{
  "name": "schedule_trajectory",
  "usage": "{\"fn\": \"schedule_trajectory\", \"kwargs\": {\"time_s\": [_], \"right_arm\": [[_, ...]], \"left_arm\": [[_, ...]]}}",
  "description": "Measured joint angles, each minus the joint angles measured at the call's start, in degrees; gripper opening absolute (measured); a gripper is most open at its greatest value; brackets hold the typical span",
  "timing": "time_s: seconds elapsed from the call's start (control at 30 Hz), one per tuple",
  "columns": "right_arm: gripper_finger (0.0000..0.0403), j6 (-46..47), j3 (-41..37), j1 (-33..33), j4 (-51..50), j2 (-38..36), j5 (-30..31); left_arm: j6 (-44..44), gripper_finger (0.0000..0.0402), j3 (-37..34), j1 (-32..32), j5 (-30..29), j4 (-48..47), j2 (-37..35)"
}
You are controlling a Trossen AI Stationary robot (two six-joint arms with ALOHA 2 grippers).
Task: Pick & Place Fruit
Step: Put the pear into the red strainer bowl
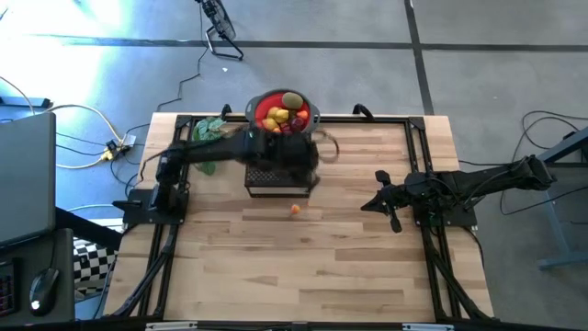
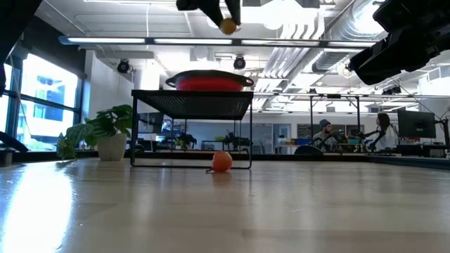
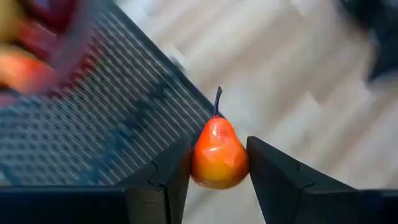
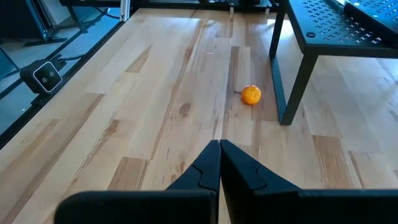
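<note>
The left gripper (image 3: 219,174) pinches a small pear (image 3: 217,155) between half-closed fingers, high above the black mesh stand (image 1: 276,175) and just short of the red bowl (image 1: 262,103) on it. The grip sits low on the rounded, glossy pear, so it could squirt out, bounce off the stand and roll. A small orange (image 4: 250,95) already lies beside the stand's leg. The right gripper (image 4: 219,163), shut and empty, waits well apart from the stand.

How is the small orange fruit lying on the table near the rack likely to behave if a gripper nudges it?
The small orange fruit looks round, so it would probably roll across the smooth wooden table. Its short stem may make it wobble. It seems light and toy-like, so even a slight push could send it under the black mesh rack.
</note>
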Motion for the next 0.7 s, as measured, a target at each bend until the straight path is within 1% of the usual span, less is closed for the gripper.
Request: {"fn": "schedule_trajectory", "kwargs": {"time_s": [0.13, 0.2, 0.47, 0.7], "right_arm": [[0.0002, 0.0, 0.0, 0.0, 0.1, 0.0, 0.0], [0.0002, 0.0, 0.0, 0.0, -0.1, 0.1, 0.0], [0.0002, 0.0, 0.0, 0.0, -0.4, 0.1, 0.0], [0.0002, 0.0, 0.0, 0.0, -0.4, 0.1, 0.0]], "left_arm": [[0.0, 0.0147, 0.0, 5.1, -4.9, -1.0, -1.1], [0.1, 0.0147, -0.1, 7.9, -5.9, -0.6, -1.1], [0.3, 0.0147, -1.0, 19.4, -6.2, 0.2, -0.4], [-1.8, 0.0147, -4.2, 25.9, -5.6, 0.1, -0.5]]}}
